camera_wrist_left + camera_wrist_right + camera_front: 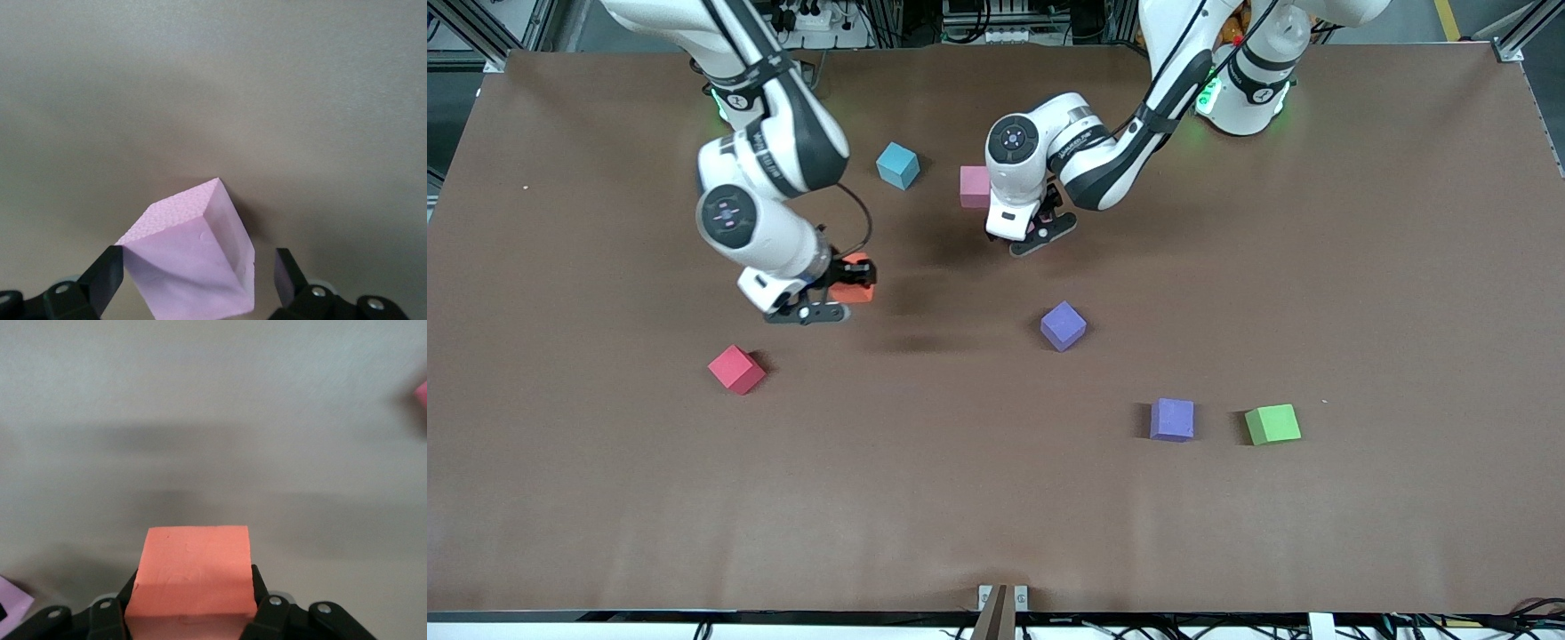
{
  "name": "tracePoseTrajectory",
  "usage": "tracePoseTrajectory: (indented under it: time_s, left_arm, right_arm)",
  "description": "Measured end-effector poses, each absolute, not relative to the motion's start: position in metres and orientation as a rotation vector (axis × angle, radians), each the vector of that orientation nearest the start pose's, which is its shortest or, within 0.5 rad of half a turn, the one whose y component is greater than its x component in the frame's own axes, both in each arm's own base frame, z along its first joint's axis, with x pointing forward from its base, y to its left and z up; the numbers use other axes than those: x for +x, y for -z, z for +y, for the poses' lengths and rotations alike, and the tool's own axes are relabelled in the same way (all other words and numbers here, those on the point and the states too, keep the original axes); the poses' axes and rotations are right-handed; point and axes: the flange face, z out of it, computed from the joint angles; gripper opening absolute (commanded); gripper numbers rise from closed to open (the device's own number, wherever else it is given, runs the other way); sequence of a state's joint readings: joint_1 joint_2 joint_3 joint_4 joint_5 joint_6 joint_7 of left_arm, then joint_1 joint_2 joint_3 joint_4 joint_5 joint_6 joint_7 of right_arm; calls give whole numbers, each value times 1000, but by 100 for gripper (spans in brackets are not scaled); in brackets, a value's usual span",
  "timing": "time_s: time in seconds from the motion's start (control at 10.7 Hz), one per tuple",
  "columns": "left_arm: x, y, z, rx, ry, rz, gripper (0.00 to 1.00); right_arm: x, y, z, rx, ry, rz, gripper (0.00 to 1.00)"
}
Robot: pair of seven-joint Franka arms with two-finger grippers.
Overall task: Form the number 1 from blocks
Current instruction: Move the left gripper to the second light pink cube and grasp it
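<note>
My right gripper [845, 289] is shut on the orange block [854, 277], held a little above the table; the right wrist view shows its fingers [263, 590] pressed on both sides of that block [193, 577]. My left gripper [1040, 229] is open and low over a pink block [193, 267] that sits cornerwise between its fingers [287, 273], with a gap on one side. In the front view this same block [974, 187] shows beside the left wrist. The red block [736, 369] lies toward the right arm's end. Two purple blocks [1063, 325] [1172, 420] lie nearer the front camera.
A light blue cube [897, 165] sits near the right arm's base. A green cube [1272, 424] lies beside the nearer purple block, toward the left arm's end. The brown table [1360, 267] is bare around them.
</note>
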State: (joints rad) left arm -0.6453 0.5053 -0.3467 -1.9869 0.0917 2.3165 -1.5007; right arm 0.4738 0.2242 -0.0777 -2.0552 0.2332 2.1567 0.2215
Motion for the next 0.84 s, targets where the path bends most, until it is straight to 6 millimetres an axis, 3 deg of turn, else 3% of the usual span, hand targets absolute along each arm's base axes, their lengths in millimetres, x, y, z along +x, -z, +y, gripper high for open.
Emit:
tracePoseTrajectory:
  time_s: [0.28, 0.37, 0.84]
  left_arm:
    - [327, -203, -492, -2932, -233, -701, 100]
    - [327, -201, -492, -2929, -236, -701, 100]
    - [324, -192, -491, -2912, -268, -717, 100]
  right_arm:
    - [552, -330, 169, -2995, -188, -144, 45]
    - [556, -333, 158, -2995, -182, -156, 45]
    - [559, -341, 153, -2990, -216, -168, 45]
